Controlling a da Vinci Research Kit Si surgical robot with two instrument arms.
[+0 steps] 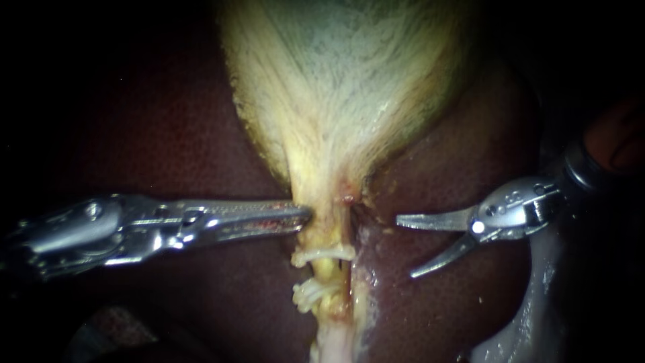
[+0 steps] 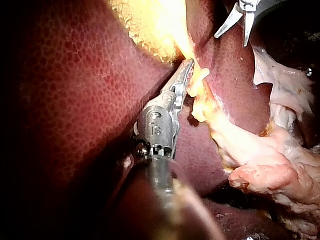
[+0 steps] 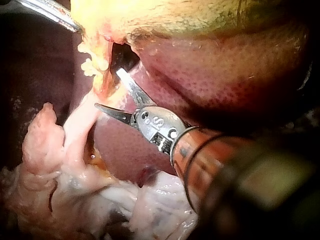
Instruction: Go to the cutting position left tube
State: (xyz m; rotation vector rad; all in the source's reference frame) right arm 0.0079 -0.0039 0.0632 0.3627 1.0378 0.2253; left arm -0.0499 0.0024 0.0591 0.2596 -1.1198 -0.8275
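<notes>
Endoscope view: the silver left instrument [image 1: 304, 215] has its jaws closed on the neck of the pale yellow, fibrous gallbladder [image 1: 336, 87] at centre, while the right instrument [image 1: 405, 247], centre right, spreads its curved blades wide on nothing, apart from the yellowish left tube [image 1: 325, 270] bearing two white clips [image 1: 322, 254] at lower centre. Left wrist view: the left instrument [image 2: 188, 67] pinches yellow tissue. Right wrist view: the right instrument [image 3: 107, 88] gapes just beside the clips [image 3: 90, 65].
</notes>
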